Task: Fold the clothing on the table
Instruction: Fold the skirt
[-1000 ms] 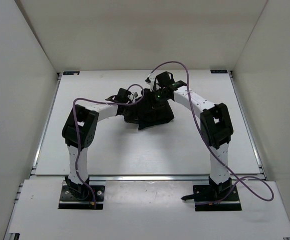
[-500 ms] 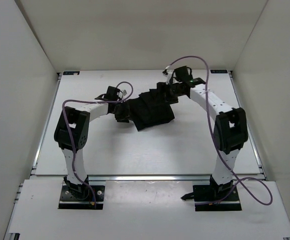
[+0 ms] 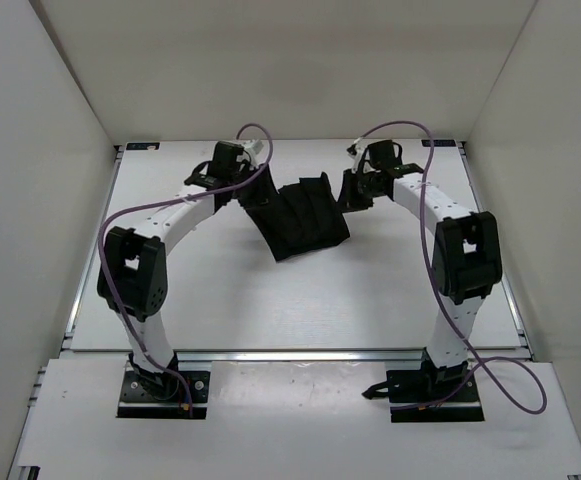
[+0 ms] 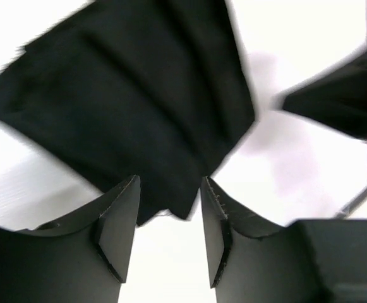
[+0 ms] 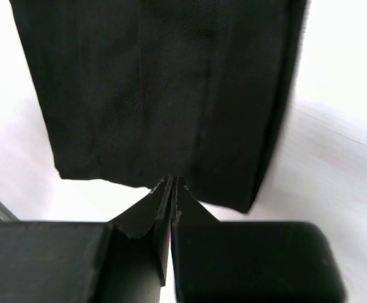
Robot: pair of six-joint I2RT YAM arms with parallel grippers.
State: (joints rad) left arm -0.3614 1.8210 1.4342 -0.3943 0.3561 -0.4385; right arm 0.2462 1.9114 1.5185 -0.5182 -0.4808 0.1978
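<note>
Clothing (image 3: 305,225) lies just beyond parted left jaws and closed right jaws.

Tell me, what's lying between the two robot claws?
The black clothing lies on the white table between the left gripper and the right gripper. The top view shows it best.

Clothing (image 4: 132,107): black, pleated, blurred, laid across the white table (image 4: 284,183). Left gripper (image 4: 170,183): jaws are held parted, nothing clasped; one garment corner is seen within the gap.
</note>
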